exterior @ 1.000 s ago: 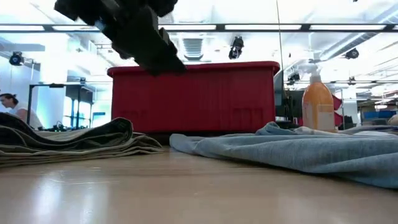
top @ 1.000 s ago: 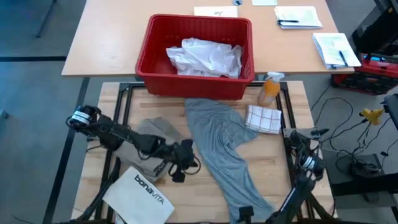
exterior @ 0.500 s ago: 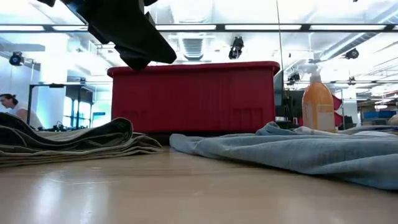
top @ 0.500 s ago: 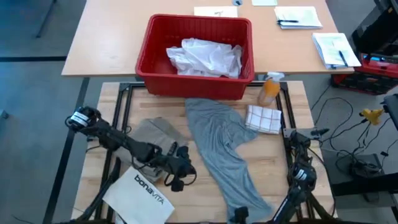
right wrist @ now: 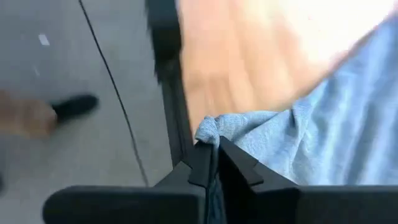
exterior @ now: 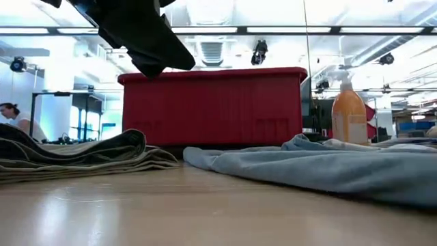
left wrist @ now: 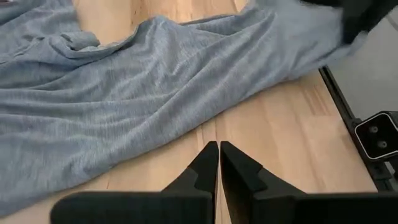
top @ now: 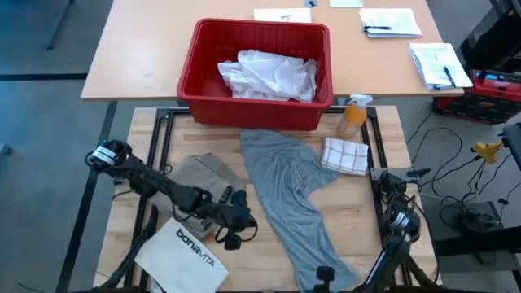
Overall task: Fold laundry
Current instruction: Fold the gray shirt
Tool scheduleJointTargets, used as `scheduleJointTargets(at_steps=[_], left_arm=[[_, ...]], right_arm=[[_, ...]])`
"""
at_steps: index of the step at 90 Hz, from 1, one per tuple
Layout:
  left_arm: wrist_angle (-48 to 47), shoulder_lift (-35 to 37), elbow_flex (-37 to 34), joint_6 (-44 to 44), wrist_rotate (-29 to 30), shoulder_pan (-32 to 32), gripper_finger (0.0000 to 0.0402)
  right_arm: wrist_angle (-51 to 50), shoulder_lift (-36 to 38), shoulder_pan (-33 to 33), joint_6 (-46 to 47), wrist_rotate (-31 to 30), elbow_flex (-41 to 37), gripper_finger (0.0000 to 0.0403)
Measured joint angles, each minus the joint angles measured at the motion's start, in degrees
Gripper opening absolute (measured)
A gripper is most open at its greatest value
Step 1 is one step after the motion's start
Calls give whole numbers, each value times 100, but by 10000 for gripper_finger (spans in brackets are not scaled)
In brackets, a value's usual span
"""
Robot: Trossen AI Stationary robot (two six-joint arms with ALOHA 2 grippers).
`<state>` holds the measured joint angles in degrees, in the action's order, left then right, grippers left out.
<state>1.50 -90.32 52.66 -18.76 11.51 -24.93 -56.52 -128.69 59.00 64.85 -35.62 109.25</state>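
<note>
The grey T-shirt (top: 289,191) lies stretched out on the wooden table, from the red basket toward the near edge. My right gripper (top: 324,275) sits at the shirt's near end, shut on it. The khaki-tan piece (top: 199,175) lies folded flat at the left, also seen in the low view (exterior: 82,154). My left gripper (top: 232,232) hangs shut above bare wood between the khaki piece and the T-shirt (left wrist: 155,93), touching nothing. The white shirt (top: 269,73) lies crumpled in the red basket (top: 203,94). My right gripper pinches a bunched bit of the T-shirt's near end (right wrist: 210,132) between its two fingers, at the table's near edge. A small tuft of cloth shows past the fingertips. The rest of the shirt lies on the table; one layer or several, I cannot tell.
A stiff white bag printed "bonavita" (top: 183,256) lies at the near left. An orange spray bottle (top: 352,118) and a checked cloth (top: 343,155) stand at the far right. The red basket (exterior: 212,106) closes off the far side. Papers lie on the desk beyond.
My left gripper has moved toward the table's near edge and a little left, staying shut. My right gripper has shut on the T-shirt's near end. The shirt's far part has slid slightly toward the left.
</note>
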Motion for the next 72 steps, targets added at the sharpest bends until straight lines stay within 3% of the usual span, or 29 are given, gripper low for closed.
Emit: scheduleJointTargets(at_steps=[19, 46, 54, 65, 72], left_arm=[[2, 0, 0, -2, 0, 0, 0], [4, 0, 0, 17, 2, 0, 0], [6, 0, 0, 32, 2, 0, 0], [-252, 16, 2, 129, 45, 3, 0], [-813, 58, 4, 89, 691, 35, 0]], right_arm=[[-164, 876, -40, 689, -200, -9, 1], [-1862, 1830, -177, 1634, -894, -9, 0], [-1743, 1910, -270, 1406, -756, -10, 0], [-1109, 2010, -317, 356, -486, -11, 0], [-1063, 2015, -291, 178, -456, -11, 0]])
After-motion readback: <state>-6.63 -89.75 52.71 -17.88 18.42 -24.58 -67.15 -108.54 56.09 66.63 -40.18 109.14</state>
